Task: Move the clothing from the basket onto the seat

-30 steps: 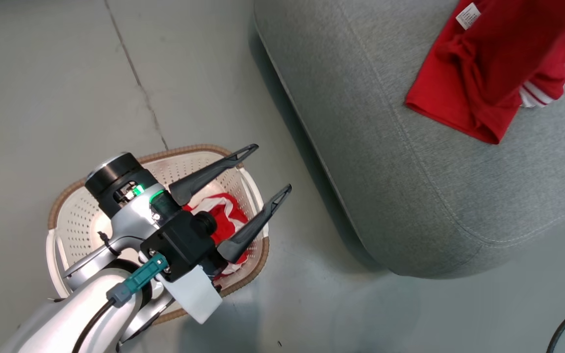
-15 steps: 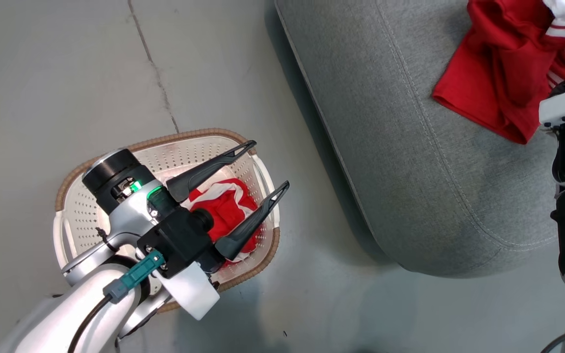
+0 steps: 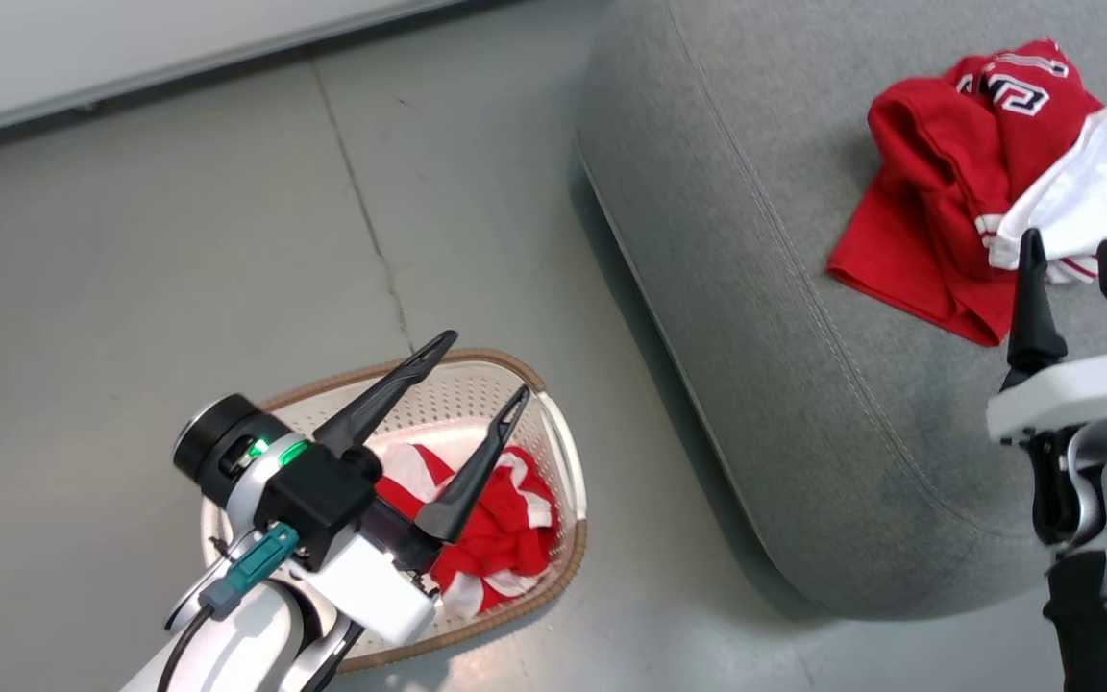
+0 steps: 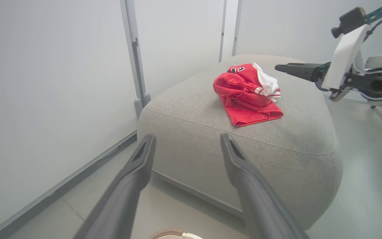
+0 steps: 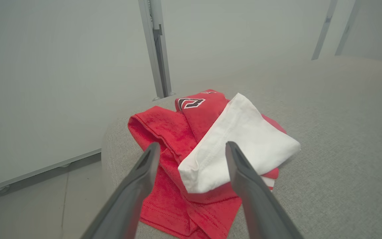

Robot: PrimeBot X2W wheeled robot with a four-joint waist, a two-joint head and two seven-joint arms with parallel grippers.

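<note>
Both spread, empty: L hand [image 3: 488,362] above basket [image 3: 568,481] rim, R hand [image 3: 1068,240] at edge of clothing [image 3: 928,192] on seat [image 3: 755,288].

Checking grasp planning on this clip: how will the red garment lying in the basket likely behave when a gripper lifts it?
Likely floppy: the garment lies crumpled in loose folds, so it should drape and hang from a pinch. It is probably light, since it looks like thin fabric. It may drag over the wall of the basket, which rises around it, unless lifted high.

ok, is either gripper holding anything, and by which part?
Nothing held. Left gripper hangs open above the crumpled jersey in the basket; right gripper is open near the other jersey on the seat, no fabric between its jaws.
</note>
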